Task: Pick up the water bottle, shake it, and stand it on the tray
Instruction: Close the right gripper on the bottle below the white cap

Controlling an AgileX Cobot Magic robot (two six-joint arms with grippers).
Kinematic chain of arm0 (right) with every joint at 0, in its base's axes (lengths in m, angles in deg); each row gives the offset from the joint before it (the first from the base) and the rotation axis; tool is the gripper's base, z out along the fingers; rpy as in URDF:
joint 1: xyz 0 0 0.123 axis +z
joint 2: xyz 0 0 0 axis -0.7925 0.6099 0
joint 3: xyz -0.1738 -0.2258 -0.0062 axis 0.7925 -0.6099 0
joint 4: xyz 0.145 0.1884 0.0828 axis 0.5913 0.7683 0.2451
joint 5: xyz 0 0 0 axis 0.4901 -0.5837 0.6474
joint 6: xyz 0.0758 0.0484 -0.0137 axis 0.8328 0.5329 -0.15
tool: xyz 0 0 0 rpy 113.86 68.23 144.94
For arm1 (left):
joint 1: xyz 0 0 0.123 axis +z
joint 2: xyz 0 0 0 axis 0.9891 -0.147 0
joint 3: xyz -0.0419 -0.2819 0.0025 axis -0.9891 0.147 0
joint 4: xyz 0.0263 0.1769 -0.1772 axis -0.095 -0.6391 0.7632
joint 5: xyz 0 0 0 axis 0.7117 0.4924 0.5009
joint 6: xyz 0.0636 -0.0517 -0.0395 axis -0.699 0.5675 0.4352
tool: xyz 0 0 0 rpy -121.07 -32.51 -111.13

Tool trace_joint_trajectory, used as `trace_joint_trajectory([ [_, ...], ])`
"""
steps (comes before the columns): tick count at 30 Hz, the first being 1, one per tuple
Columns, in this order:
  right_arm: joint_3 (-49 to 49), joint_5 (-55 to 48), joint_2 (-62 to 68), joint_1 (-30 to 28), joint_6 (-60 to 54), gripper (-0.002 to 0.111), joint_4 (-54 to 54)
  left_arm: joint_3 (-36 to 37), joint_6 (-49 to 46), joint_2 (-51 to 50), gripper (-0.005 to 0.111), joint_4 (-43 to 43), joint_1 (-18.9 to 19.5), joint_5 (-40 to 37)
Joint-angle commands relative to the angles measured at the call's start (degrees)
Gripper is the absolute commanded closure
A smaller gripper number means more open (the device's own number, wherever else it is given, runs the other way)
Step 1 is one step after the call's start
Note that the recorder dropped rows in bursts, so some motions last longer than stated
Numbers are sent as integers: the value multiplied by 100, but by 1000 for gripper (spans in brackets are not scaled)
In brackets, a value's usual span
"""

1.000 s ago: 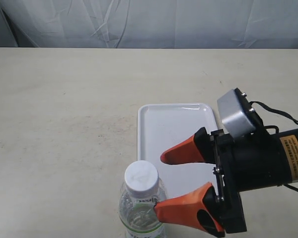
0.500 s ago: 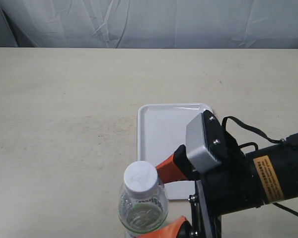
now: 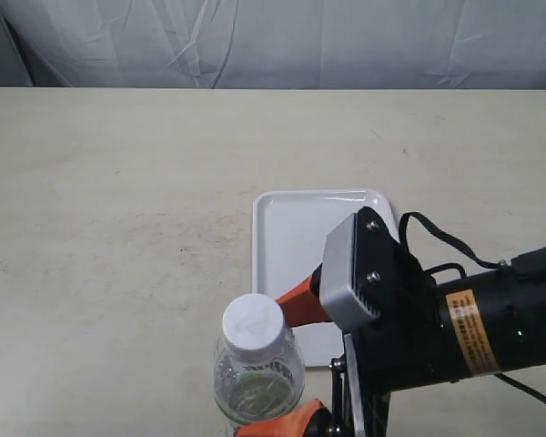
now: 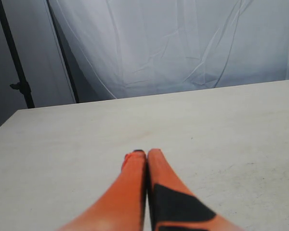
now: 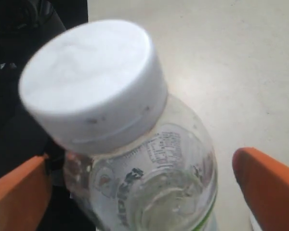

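Note:
The water bottle (image 3: 254,350) stands on the table at the near edge, just in front of the white tray's near left corner. It is clear, with a white cap and a printed label. My right gripper (image 3: 266,366) is open and straddles the bottle, one orange finger (image 3: 298,304) on the tray side and the other at the frame's bottom. In the right wrist view the bottle (image 5: 135,159) fills the space between the fingers (image 5: 267,185), and a strip of table shows between it and one of them. My left gripper (image 4: 145,154) is shut, empty, above bare table.
The right arm's black body and grey camera block (image 3: 350,273) cover the near half of the tray. A white curtain (image 3: 273,41) hangs behind the beige table (image 3: 118,182).
The right gripper has swung left over the tray and moved its fingers to either side of the bottle. The bottle's cap has shifted slightly left in the view.

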Motion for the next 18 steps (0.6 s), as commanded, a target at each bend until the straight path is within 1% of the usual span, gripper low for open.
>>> trace_joint_trajectory([
  [1, -39, -72, 302, 24, -201, 4, 229, 16, 15, 24, 105, 5, -40, 70],
  [4, -28, -34, 603, 24, -456, 4, 671, 16, 15, 24, 105, 5, -40, 70],
  [10, -29, 336, 1024, 24, -1364, 4, 1352, 16, 15, 24, 105, 5, -40, 70],
  [18, -29, 420, 1068, 24, -1388, 4, 1446, 16, 15, 24, 105, 5, -40, 70],
])
